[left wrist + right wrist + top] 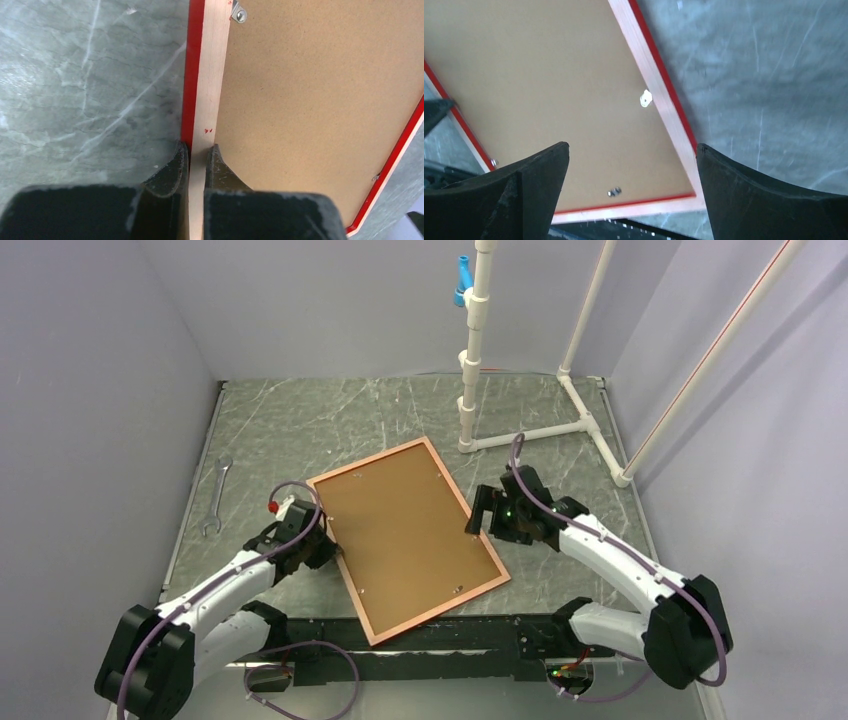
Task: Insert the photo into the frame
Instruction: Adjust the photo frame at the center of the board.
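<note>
The frame (pixel 440 611) lies back side up in the middle of the table, turned at an angle, with a brown backing board (pixel 405 535) filling it. My left gripper (pixel 325 537) is shut on the frame's left rail (pixel 210 75), one finger on the red outer edge and one on the board side (pixel 197 147). My right gripper (pixel 480 512) hovers wide open over the frame's right rail (pixel 659 95), with nothing between its fingers (pixel 631 147). The photo is hidden or out of view.
A wrench (pixel 215 495) lies near the table's left edge. A white pipe stand (pixel 470 360) rises behind the frame, its feet spreading to the back right. The frame's near corner reaches over the black rail at the table's front edge. Walls enclose three sides.
</note>
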{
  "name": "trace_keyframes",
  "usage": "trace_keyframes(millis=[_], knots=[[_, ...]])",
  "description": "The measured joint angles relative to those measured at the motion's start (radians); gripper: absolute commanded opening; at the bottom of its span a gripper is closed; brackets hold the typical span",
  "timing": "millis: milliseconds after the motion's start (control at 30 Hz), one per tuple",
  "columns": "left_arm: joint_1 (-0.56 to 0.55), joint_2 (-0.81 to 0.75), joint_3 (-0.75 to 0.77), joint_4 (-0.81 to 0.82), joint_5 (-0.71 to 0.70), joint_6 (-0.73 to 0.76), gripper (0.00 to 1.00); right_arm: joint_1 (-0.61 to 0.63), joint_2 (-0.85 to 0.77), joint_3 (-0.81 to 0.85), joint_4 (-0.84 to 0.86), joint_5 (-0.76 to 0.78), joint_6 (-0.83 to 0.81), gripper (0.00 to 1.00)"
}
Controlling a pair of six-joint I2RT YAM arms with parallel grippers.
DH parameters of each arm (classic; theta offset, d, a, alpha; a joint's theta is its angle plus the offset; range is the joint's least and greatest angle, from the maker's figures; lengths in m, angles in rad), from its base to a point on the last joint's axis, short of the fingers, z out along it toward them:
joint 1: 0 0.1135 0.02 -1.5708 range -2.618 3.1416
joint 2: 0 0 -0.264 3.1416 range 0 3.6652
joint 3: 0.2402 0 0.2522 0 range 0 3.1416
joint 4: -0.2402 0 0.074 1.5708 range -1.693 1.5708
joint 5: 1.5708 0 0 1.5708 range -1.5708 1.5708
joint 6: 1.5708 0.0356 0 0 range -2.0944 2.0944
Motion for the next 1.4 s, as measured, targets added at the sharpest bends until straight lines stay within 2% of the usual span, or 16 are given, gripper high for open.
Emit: trace_keyframes(millis=[300,833,1167,1400], knots=[[-0.075,0.069,0.029,0.028,-0.016,-0.070,0.00,0.011,-0.109,-0.196,0.000,-0.154,0.110,0.96],[-0.105,0.130,0.071,0.023,-0.022,-0.088,0.00,0.051,-0.156,-0.251,0.000,-0.286,0.155,0.95],[-0.107,0.159,0.094,0.011,-0.018,-0.079,0.00,0.067,-0.262,-0.251,-0.130,-0.283,0.149,0.95],[-0.107,0.160,0.095,0.013,-0.014,-0.071,0.00,0.067,-0.201,-0.282,-0.117,-0.231,0.161,0.96]])
